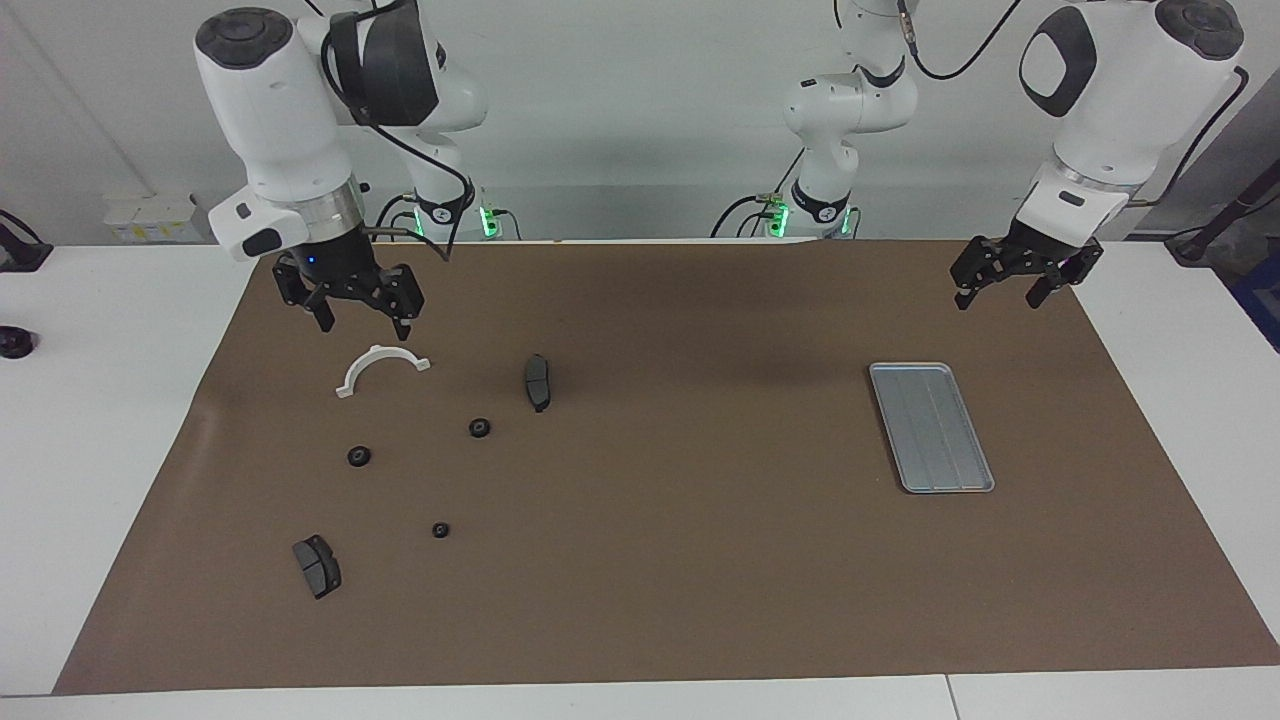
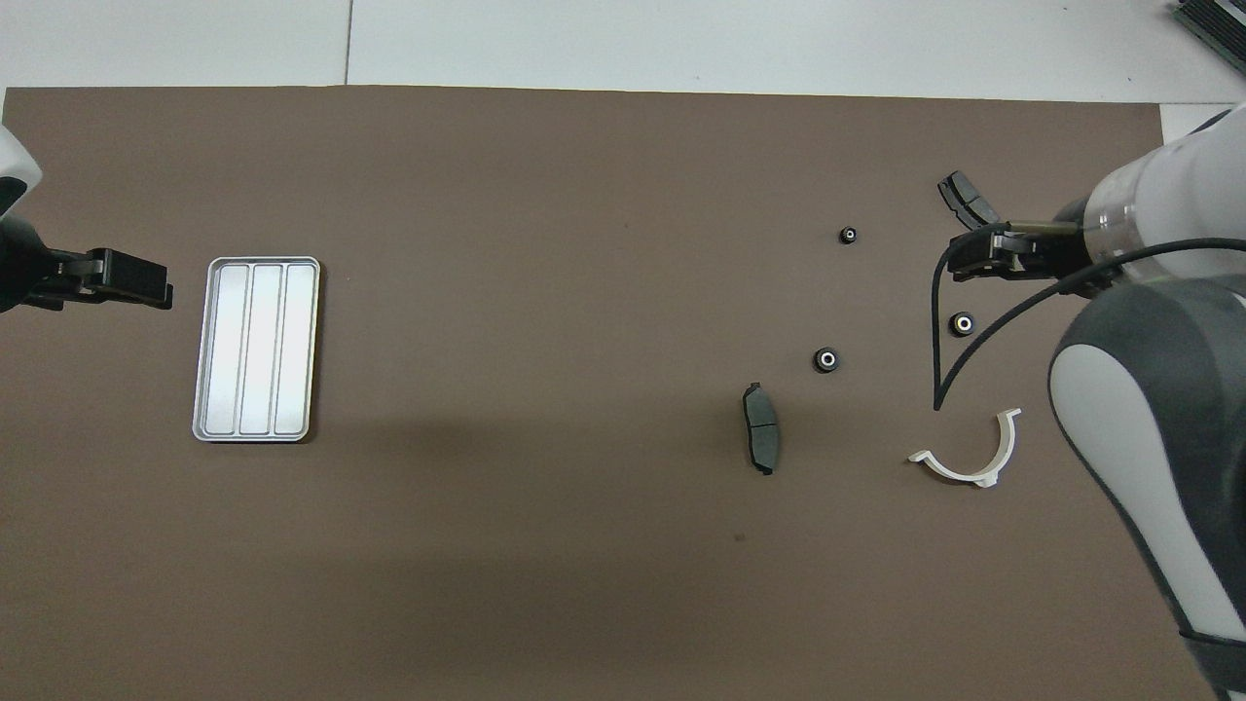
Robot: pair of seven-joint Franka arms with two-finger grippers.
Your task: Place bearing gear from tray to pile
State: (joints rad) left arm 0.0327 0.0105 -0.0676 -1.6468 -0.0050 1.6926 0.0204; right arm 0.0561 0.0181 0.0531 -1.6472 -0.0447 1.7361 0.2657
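The silvery ridged tray (image 1: 931,427) lies on the brown mat toward the left arm's end, with nothing in it; it also shows in the overhead view (image 2: 257,349). The pile lies toward the right arm's end: a white half-ring bracket (image 1: 381,368), two dark brake pads (image 1: 538,382) (image 1: 317,566), and three small black bearing gears (image 1: 479,428) (image 1: 359,456) (image 1: 440,529) lying apart on the mat. My right gripper (image 1: 362,318) hangs open and empty over the pile, by the bracket. My left gripper (image 1: 1000,292) hangs open and empty over the mat's edge, beside the tray.
The brown mat (image 1: 680,560) covers most of the white table. In the overhead view the gears (image 2: 826,359) (image 2: 962,324) (image 2: 848,235) lie between the bracket (image 2: 973,465) and the farther pad (image 2: 966,198). A black cable (image 2: 959,360) hangs from the right arm.
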